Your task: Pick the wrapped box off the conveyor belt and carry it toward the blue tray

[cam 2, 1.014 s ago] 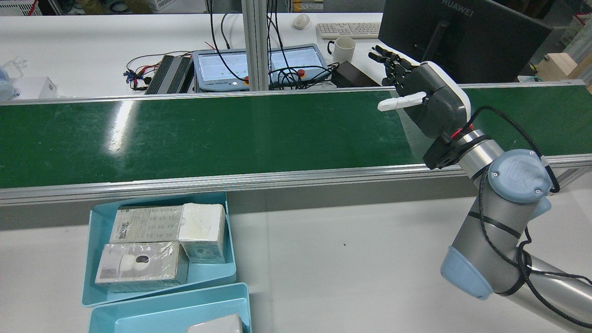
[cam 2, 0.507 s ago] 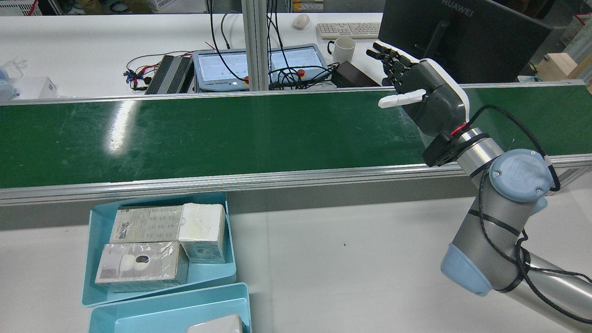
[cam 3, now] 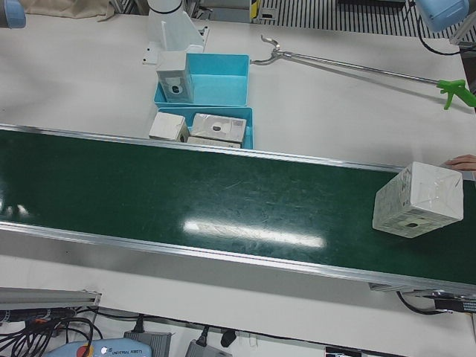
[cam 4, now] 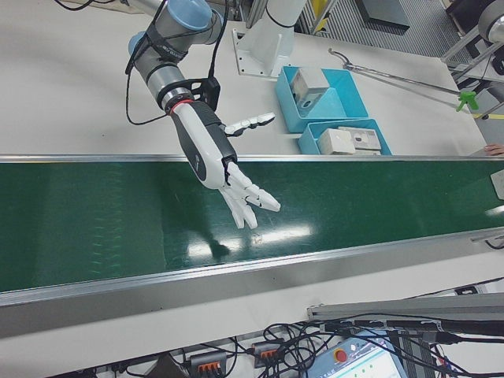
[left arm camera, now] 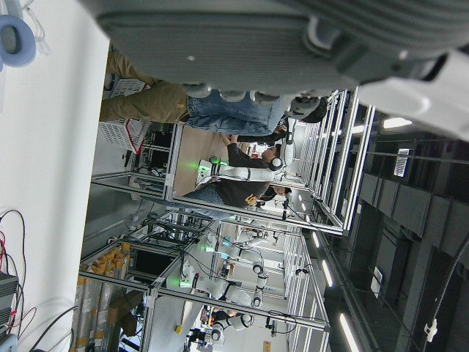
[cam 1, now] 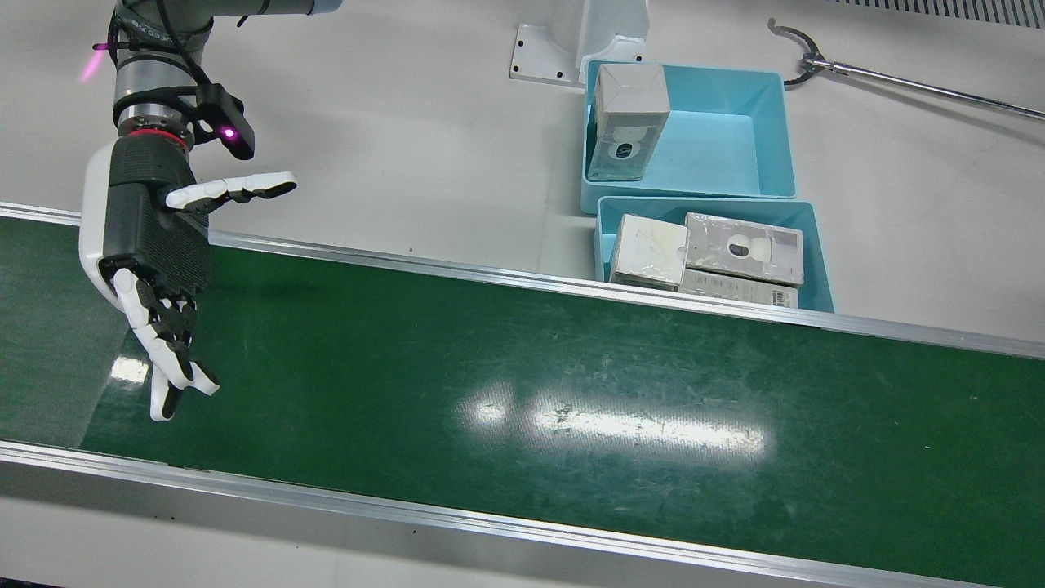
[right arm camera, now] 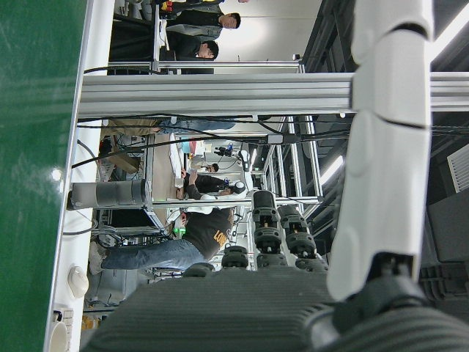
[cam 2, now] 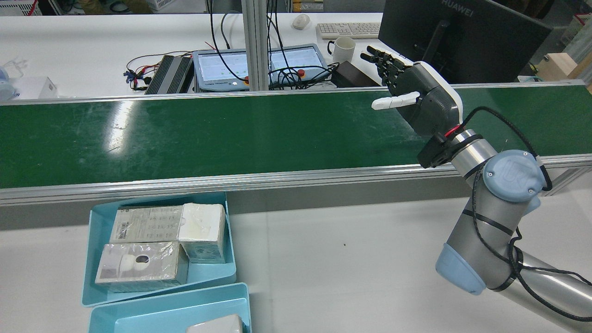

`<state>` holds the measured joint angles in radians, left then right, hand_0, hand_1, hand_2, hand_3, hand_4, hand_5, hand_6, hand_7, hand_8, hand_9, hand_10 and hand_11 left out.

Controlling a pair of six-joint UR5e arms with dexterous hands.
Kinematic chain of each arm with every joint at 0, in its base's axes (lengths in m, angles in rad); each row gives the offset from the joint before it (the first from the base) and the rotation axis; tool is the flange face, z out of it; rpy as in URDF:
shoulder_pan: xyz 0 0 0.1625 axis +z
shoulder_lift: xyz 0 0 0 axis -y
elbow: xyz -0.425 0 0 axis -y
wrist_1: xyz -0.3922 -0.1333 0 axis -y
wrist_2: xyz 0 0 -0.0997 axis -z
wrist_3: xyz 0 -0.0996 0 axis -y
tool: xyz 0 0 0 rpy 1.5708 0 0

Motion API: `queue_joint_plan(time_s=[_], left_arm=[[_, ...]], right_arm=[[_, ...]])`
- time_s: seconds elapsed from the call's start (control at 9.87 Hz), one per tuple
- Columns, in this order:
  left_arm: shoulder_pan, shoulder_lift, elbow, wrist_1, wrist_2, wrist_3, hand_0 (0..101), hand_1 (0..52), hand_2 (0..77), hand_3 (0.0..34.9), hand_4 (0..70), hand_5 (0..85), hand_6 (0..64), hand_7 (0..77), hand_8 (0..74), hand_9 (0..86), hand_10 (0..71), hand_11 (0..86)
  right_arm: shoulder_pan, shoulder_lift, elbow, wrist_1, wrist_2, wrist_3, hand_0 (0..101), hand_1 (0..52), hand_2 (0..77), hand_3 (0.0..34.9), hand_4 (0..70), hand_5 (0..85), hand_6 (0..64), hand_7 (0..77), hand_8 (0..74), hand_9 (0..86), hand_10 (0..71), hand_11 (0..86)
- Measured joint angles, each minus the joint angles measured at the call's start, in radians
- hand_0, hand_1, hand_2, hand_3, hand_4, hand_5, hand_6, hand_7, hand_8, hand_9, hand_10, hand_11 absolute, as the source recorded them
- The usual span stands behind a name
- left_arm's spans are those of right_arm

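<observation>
A wrapped white box (cam 3: 415, 199) stands on the green conveyor belt (cam 3: 186, 193) near its right end in the left-front view, next to a person's hand. My right hand (cam 2: 425, 104) is open and empty, fingers spread, hovering over the other end of the belt (cam 2: 231, 134); it also shows in the front view (cam 1: 151, 245) and the right-front view (cam 4: 209, 153). Two blue trays sit beside the belt, the nearer one (cam 2: 95, 240) holding three wrapped boxes (cam 2: 157, 245). Only the underside of my left hand (left arm camera: 242, 44) shows; its fingers are hidden.
The second blue tray (cam 1: 718, 147) holds one upright box (cam 1: 627, 122). A long grabber tool (cam 3: 357, 68) lies on the white table. A person's hand (cam 3: 462, 161) is at the table's edge near the box. Beyond the belt are a monitor (cam 2: 462, 32), pendants and cables.
My right hand and forearm have shifted a little to the left and farther across the belt, staying open. Nothing else has moved.
</observation>
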<state>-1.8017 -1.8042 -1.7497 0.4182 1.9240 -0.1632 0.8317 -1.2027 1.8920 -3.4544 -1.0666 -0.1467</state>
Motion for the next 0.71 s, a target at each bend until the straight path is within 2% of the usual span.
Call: queue_joint_plan(time_s=[0.2, 0.71], left_arm=[[0.000, 0.000, 0.000, 0.000, 0.000, 0.000, 0, 0.0, 0.5, 0.0, 0.0, 1.1, 0.0, 0.5, 0.5, 0.0, 0.0, 0.0], [0.000, 0.000, 0.000, 0.000, 0.000, 0.000, 0, 0.0, 1.1, 0.0, 0.5, 1.1, 0.5, 0.5, 0.5, 0.5, 0.0, 0.5]], right_arm=[[-0.002, 0.013, -0.010, 0.000, -0.001, 0.000, 48, 15.3, 7.6, 0.0, 12.0, 10.4, 6.5, 16.4, 2.7, 3.8, 0.0, 1.1], [-0.005, 0.024, -0.012, 0.001, -0.001, -0.001, 48, 14.2, 9.3, 0.0, 9.8, 9.3, 6.5, 16.4, 2.7, 4.4, 0.0, 1.1]])
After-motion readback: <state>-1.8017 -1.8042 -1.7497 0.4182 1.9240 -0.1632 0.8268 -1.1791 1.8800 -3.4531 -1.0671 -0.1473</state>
